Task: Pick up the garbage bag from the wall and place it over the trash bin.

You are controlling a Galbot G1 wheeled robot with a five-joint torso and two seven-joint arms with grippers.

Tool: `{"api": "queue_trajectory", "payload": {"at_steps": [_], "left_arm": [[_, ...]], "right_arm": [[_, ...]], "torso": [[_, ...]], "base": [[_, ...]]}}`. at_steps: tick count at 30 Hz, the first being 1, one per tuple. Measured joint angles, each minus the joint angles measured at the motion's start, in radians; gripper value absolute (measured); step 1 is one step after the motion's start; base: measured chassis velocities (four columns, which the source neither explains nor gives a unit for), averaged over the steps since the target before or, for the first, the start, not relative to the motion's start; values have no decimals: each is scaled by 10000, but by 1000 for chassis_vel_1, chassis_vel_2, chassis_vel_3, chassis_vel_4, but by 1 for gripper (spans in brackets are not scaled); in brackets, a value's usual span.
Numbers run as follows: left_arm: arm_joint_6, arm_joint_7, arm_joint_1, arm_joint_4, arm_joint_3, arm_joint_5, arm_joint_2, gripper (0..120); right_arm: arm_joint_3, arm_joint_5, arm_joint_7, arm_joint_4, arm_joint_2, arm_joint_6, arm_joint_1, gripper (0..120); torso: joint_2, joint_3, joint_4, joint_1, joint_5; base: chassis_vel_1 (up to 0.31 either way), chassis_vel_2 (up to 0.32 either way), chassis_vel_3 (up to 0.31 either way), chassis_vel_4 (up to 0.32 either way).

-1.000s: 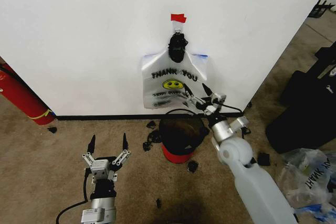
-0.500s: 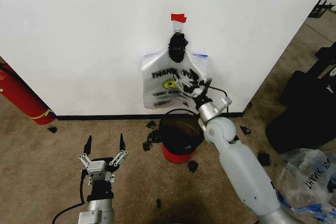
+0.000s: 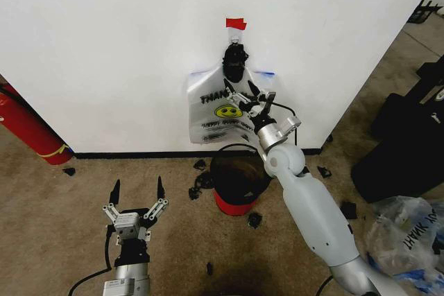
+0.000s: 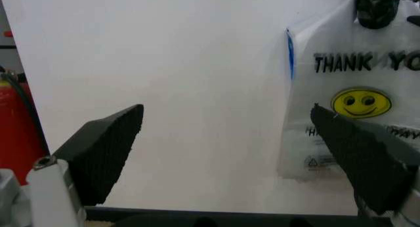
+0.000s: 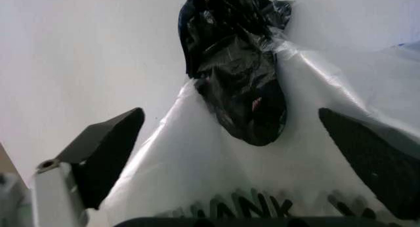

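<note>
Hanging on the wall [image 3: 104, 46], the garbage bag [image 3: 215, 119] faced the right hand [image 3: 248, 96], spread wide and empty, whose wrist view revealed the black knot [image 5: 239, 65], while the left hand [image 3: 137, 195] waited open.

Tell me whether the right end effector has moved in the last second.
Yes. The right end effector has risen and shifted toward the robot's left across the bag, from beside the bin up toward the red tape, fingers open.

You face a plain white wall [image 3: 104, 46] with a black baseboard [image 3: 139, 154]; tan carpet [image 3: 41, 227] carries black scraps [image 3: 255, 220], and dark cases [image 3: 406, 150] sit rightward.
</note>
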Motion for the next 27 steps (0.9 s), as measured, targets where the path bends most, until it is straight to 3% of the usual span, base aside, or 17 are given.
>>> {"api": "queue_trajectory", "payload": {"at_steps": [16, 27], "left_arm": [[-48, 2, 70, -95, -5, 52, -64, 100], [-79, 6, 113, -130, 67, 102, -133, 100]], "right_arm": [[-92, -10, 276, -202, 214, 8, 286, 70], [-124, -6, 433, -135, 183, -39, 308, 32]], "torso": [[0, 0, 0, 0, 0], [0, 0, 0, -1, 1]], "base": [[0, 0, 0, 0], [0, 0, 0, 0]]}}
